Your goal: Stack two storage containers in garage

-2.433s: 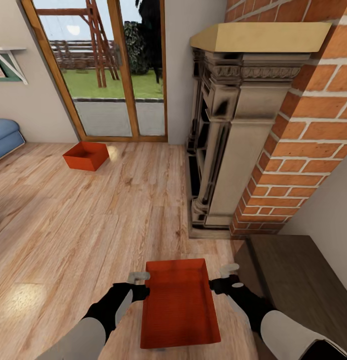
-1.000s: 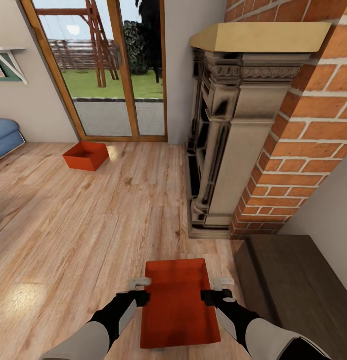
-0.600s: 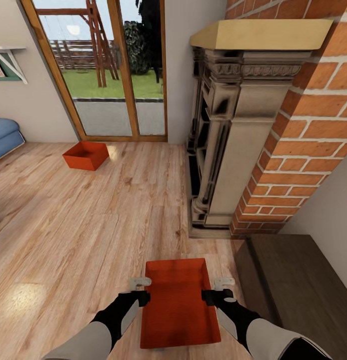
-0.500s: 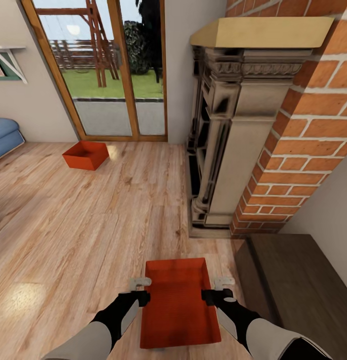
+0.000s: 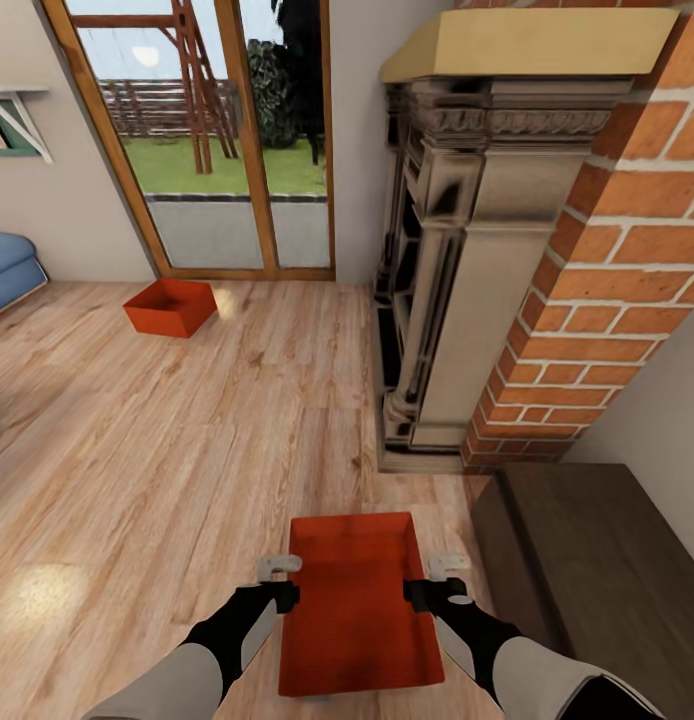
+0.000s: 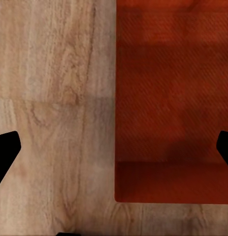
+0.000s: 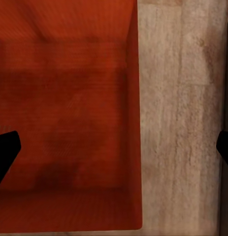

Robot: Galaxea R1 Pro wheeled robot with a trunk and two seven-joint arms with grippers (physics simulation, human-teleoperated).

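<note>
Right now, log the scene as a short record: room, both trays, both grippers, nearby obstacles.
room: living room, wood-plank floor
near tray: between the two grippers, long walls facing them
far tray: on the planks by the glass doors
left gripper: open, straddling the near tray's left wall
right gripper: open, straddling the near tray's right wall
grip: neither gripper closed on a wall yet
obstacles: fireplace ahead right, dark cabinet at right
sofa: far left
</note>
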